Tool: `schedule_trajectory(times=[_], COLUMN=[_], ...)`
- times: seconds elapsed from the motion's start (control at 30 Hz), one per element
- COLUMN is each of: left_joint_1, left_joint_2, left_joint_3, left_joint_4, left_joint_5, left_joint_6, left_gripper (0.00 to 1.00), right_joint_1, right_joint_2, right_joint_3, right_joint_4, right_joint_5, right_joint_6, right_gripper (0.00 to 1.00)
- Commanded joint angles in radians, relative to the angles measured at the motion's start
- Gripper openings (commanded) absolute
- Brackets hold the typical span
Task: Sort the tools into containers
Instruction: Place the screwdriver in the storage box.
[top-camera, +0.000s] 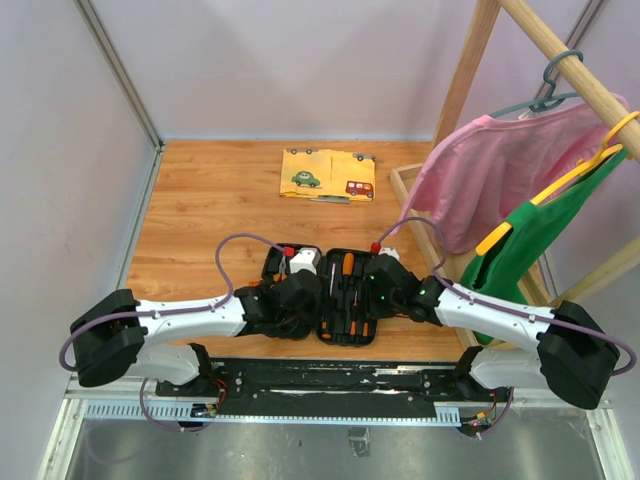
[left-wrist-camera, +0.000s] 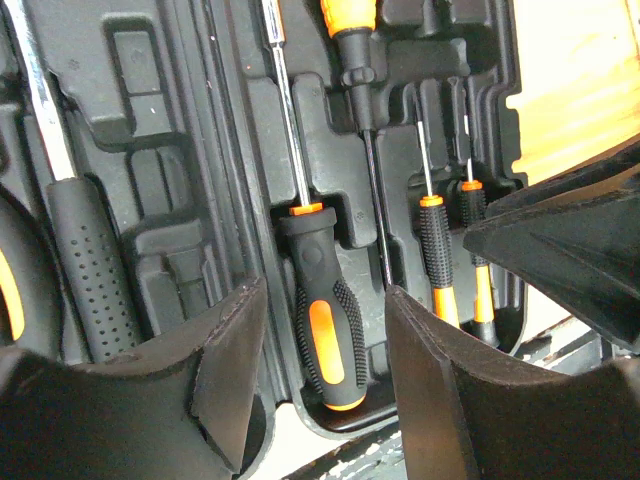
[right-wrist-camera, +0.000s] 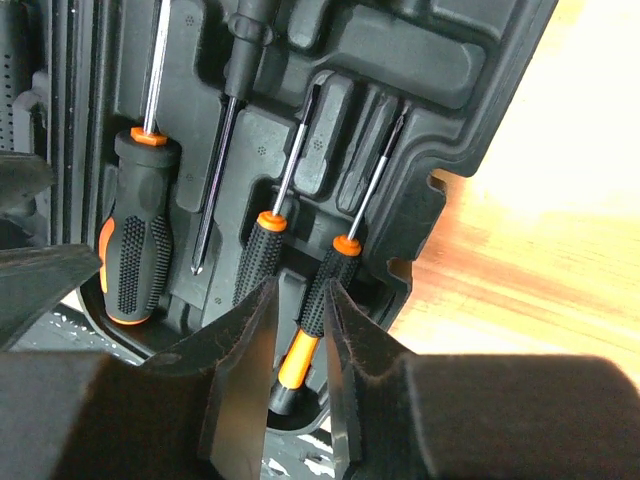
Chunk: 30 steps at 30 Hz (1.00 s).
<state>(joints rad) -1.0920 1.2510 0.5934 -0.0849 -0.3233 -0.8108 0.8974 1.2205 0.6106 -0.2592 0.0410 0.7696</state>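
Two tools hang low over the black case (right-wrist-camera: 430, 70), which lies opened flat at the near edge of the desk (top-camera: 200, 200). The left tool (left-wrist-camera: 322, 295) stands fairly wide above the case's near end. Its fingers (left-wrist-camera: 225, 380) straddle the handle of the big screwdriver (left-wrist-camera: 325, 330) with a gap on each side, so nothing is held.

That screwdriver lies in its slot, with its orange-and-black handle toward the case's near rim and its shaft pointing to the far end. Across the hinge, in the other half of the case, the hammer (left-wrist-camera: 95, 280) rests with its black dotted handle toward the near rim too. Just beside the big screwdriver, on the side away from the hinge, lies the long thin screwdriver (left-wrist-camera: 370, 180), turned the opposite way with its tip toward the near rim. The two small screwdrivers (left-wrist-camera: 432, 250) sit in neighbouring slots along the case's outer edge.

The right tool (right-wrist-camera: 300, 290) is narrow. Its fingers (right-wrist-camera: 245, 350) stand on either side of the handle of the outermost small screwdriver, which lies in its slot — whether they press on it I cannot tell.

Beyond the case's far end, well apart, a yellow cloth (top-camera: 328, 175) lies flat on the desk. To the right of the case stands a wooden rack (top-camera: 470, 60) — a pink garment (top-camera: 500, 170) and a green garment (top-camera: 540, 230) hang from it.
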Motion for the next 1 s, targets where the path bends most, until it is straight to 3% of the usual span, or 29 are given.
schedule_trajectory(times=[0.0,0.43,0.97], left_joint_1=[-0.013,-0.013,-0.013], left_joint_2=[0.034,-0.026,-0.044], left_joint_3=[0.036,-0.017,-0.052], left_joint_4=[0.048,0.023,0.023], left_joint_5=[0.008,-0.040,-0.025], left_joint_6=[0.000,-0.005,-0.002], left_gripper=[0.55,0.55,0.55], right_joint_1=[0.014,0.025,0.046], right_joint_2=[-0.027,-0.037,0.080], right_joint_3=[-0.022,0.011,0.075], right_joint_4=[0.015,0.037,-0.020], right_joint_5=[-0.059,-0.049,0.005], right_joint_6=[0.049,0.068,0.050], right_gripper=[0.25,0.23,0.23])
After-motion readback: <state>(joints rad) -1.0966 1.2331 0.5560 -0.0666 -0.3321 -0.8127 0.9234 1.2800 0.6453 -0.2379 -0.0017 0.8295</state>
